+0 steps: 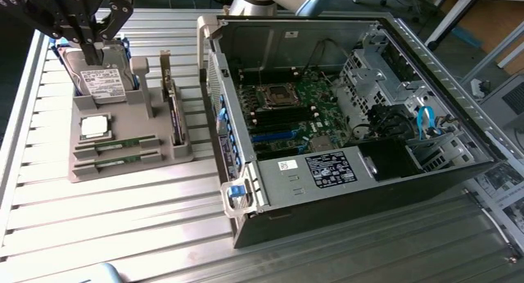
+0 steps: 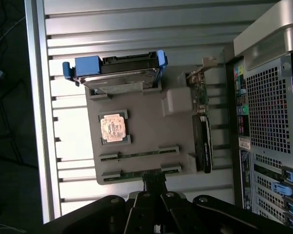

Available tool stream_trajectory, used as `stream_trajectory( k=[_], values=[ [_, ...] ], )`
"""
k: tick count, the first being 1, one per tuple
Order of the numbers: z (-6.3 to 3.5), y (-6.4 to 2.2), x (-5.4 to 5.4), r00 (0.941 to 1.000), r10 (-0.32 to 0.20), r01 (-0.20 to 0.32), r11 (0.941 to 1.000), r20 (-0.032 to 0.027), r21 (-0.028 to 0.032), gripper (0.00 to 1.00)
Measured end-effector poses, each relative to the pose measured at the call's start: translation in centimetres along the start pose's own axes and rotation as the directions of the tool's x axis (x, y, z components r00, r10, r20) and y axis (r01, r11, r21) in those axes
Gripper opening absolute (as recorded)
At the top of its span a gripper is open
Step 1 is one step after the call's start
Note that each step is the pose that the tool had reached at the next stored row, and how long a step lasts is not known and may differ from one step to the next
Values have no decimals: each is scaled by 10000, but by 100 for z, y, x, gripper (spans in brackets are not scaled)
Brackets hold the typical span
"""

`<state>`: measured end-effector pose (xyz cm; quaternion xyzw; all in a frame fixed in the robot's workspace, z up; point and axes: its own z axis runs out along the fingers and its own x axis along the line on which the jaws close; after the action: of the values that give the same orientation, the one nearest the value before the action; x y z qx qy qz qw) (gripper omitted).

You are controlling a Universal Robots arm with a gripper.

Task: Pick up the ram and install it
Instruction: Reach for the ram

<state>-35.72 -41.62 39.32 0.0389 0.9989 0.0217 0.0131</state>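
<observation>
Ribbed metal table [image 1: 123, 228] carries a grey tray [image 1: 135, 126] beside an open computer case [image 1: 278, 43], with furniture legs behind. Two green ram sticks [image 1: 115, 146] lie slotted in the tray. The claw [image 1: 86, 42], pressed together, hangs above the tray.

From the wrist, the closed claw [image 2: 155, 185] hangs at the tray's [image 2: 146, 131] edge, near the ram sticks [image 2: 139, 156].

A holder tray [image 1: 159, 145] is sitting on the slatted table [image 1: 123, 215], left of frame in the exterior view. On it, a hard drive [image 1: 102, 80] is standing uppermost, a CPU chip [image 1: 95, 127] is lying below it, and the upper ram stick [image 1: 117, 145] and lower ram stick [image 1: 115, 162] are lying lowest. An open computer case [image 1: 352, 228] is lying right of the tray.
</observation>
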Motion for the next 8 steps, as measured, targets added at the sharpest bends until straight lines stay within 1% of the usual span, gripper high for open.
stream_trajectory(
  k=[8],
  values=[
    [-2, -49, -4, 10000, -1, 1, 10000, 0, 1, 11]
  ],
)
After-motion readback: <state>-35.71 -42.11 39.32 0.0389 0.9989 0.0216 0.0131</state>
